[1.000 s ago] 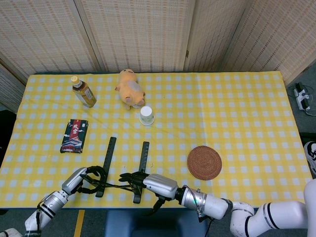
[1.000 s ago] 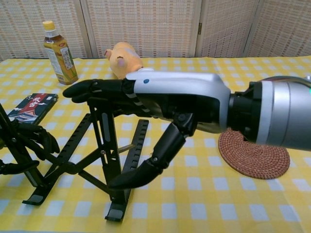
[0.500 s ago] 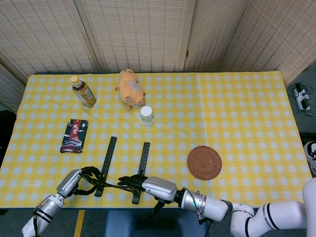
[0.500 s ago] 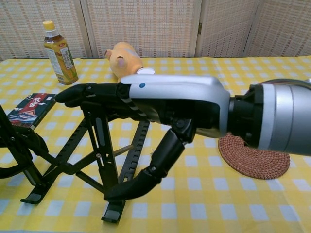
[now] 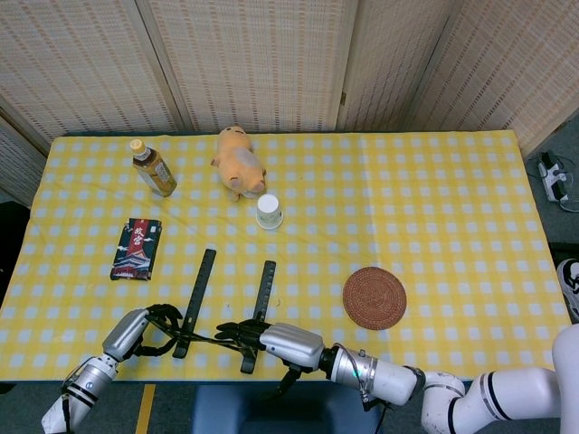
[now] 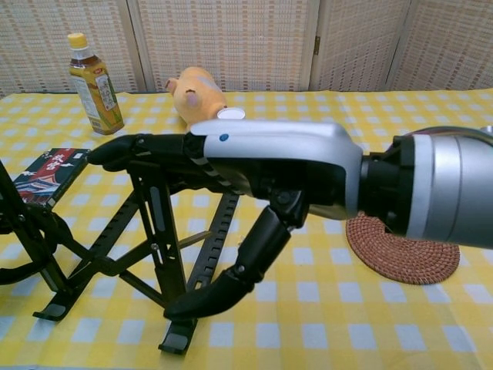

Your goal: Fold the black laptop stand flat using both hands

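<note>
Your laptop stand (image 6: 154,231) sits propped open at the table's near edge. Your right hand (image 6: 231,177) rests on its right upright's top; your left hand (image 5: 149,325) clasps the left one. It looks rigid, light, hinged: push near the hinges.

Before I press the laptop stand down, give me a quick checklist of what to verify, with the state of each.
1. Right hand on the laptop stand: ok, its fingers lie along the top of the right upright.
2. Left hand on the stand's left side: ok, its dark fingers wrap the left upright.
3. Stand folded flat: not ok, its uprights are raised and stand apart.
4. Both feet on the tablecloth: ok in the chest view.
5. Neighbours clear: ok, the woven coaster and red-and-black packet lie apart from the stand.
6. Firmness of the left hand's grip: cannot tell.
</note>
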`<state>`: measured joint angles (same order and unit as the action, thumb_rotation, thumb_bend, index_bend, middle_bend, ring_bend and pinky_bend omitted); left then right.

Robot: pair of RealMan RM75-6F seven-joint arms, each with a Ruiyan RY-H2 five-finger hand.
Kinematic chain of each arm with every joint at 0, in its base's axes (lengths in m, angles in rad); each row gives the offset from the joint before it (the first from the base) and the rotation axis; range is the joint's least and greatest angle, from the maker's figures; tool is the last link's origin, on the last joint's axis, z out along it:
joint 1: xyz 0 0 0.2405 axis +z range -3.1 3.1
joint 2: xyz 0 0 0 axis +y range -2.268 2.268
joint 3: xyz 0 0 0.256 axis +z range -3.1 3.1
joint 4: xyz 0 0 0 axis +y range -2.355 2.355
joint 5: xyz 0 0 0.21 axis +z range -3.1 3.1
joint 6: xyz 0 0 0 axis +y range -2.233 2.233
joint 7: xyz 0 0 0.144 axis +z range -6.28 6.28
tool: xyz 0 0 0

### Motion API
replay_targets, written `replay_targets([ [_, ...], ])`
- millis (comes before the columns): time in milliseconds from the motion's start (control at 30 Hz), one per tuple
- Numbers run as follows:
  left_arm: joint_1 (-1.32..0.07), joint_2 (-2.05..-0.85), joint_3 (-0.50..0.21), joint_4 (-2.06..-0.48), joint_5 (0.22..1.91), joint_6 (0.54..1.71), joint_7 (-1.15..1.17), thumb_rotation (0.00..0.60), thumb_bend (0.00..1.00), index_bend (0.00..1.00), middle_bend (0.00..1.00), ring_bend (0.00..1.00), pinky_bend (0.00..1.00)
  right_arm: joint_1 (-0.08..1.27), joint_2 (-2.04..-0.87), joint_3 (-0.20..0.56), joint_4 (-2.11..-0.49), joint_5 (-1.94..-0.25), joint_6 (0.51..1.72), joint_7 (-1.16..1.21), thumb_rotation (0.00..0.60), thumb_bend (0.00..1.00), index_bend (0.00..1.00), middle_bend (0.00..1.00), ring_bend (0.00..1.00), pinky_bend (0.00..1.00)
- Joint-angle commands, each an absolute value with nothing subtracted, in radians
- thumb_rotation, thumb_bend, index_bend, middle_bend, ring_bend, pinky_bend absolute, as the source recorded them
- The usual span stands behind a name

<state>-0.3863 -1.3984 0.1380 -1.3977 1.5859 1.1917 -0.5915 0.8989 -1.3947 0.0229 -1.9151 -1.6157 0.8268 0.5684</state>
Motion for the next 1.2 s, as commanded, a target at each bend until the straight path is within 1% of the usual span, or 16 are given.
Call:
replay_targets([
  [33,-0.383,-1.400,0.134,-1.396,1.581,1.189,-0.578,0.600,0.40,0.54,0.40,0.34,0.38,0.900,-1.395,0.022,-1.914,-1.615,0.826,0.569,0.600,0.24,0.00,0.04,0.11,0.00],
  [100,-0.381,-1.399,0.129,-1.396,1.579,1.190,-0.573,0.600,0.40,0.52,0.40,0.33,0.38,0.901,-1.395,0.022,-1.913,-1.614,0.826,0.569,0.600,0.23,0.00,0.04,0.11,0.00],
  [167,-0.380,-1.398,0.126,-1.395,1.577,1.189,-0.567,0.600,0.40,0.52,0.40,0.33,0.38,0.902,-1.395,0.022,-1.913,-1.613,0.827,0.570,0.600,0.23,0.00,0.04,0.11,0.00],
  [633,-0.370,-1.401,0.115,-1.398,1.571,1.177,-0.537,0.600,0.40,0.59,0.40,0.34,0.40,0.904,-1.393,0.019,-1.910,-1.613,0.833,0.575,0.600,0.24,0.00,0.04,0.11,0.00],
  [833,-0.360,-1.401,0.113,-1.410,1.571,1.185,-0.538,0.600,0.41,0.63,0.43,0.36,0.42,0.906,-1.390,0.021,-1.901,-1.612,0.833,0.581,0.600,0.24,0.00,0.04,0.11,0.00],
  [1200,-0.334,-1.396,0.115,-1.454,1.561,1.195,-0.503,0.600,0.41,0.64,0.43,0.36,0.42,0.917,-1.368,0.018,-1.876,-1.604,0.814,0.591,0.600,0.23,0.00,0.04,0.11,0.00],
])
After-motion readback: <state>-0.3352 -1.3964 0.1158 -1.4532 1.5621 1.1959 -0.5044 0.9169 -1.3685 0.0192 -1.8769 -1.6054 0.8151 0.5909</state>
